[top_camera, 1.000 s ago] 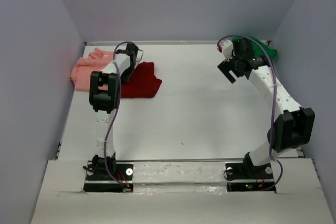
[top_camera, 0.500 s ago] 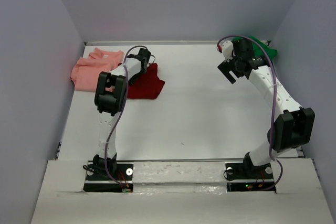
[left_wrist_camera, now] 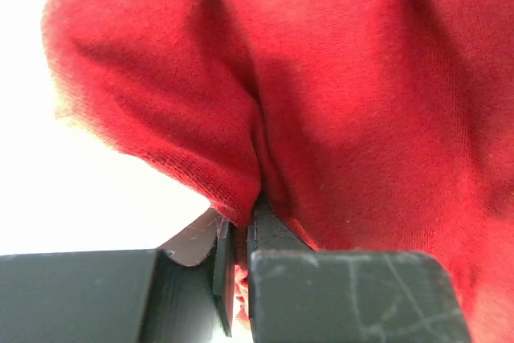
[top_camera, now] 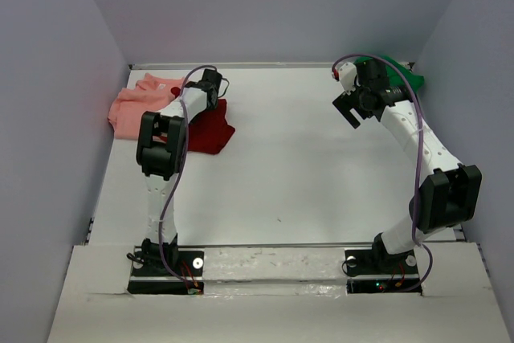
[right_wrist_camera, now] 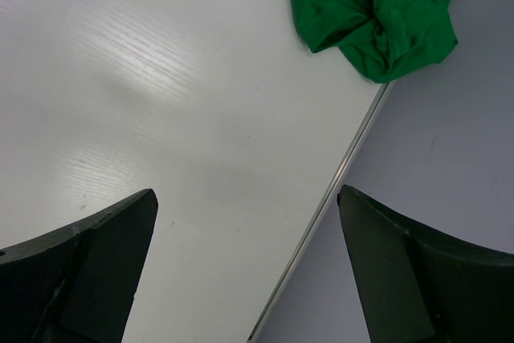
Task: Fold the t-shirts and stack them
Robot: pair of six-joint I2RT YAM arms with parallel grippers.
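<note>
The dark red t-shirt [top_camera: 210, 128] lies bunched at the back left of the table, partly over the salmon pink t-shirt [top_camera: 136, 106]. My left gripper [top_camera: 215, 87] is shut on a fold of the red cloth [left_wrist_camera: 337, 102], which fills the left wrist view and is pinched between the fingers [left_wrist_camera: 265, 234]. The bright green t-shirt [top_camera: 401, 76] sits crumpled in the back right corner, seen also in the right wrist view [right_wrist_camera: 377, 14]. My right gripper [top_camera: 350, 108] hangs open above the table just in front of the green shirt, nothing between its fingers.
The table's right edge [right_wrist_camera: 337, 182] runs well to the right of the right gripper, with the grey side wall [top_camera: 474, 118] beyond it. The left wall [top_camera: 56, 118] stands close to the pink shirt. Both arm bases are at the near edge.
The left gripper swung right with the red shirt, then came back left and toward the rear, bunching the cloth into a narrower heap. The right arm has stayed still.
</note>
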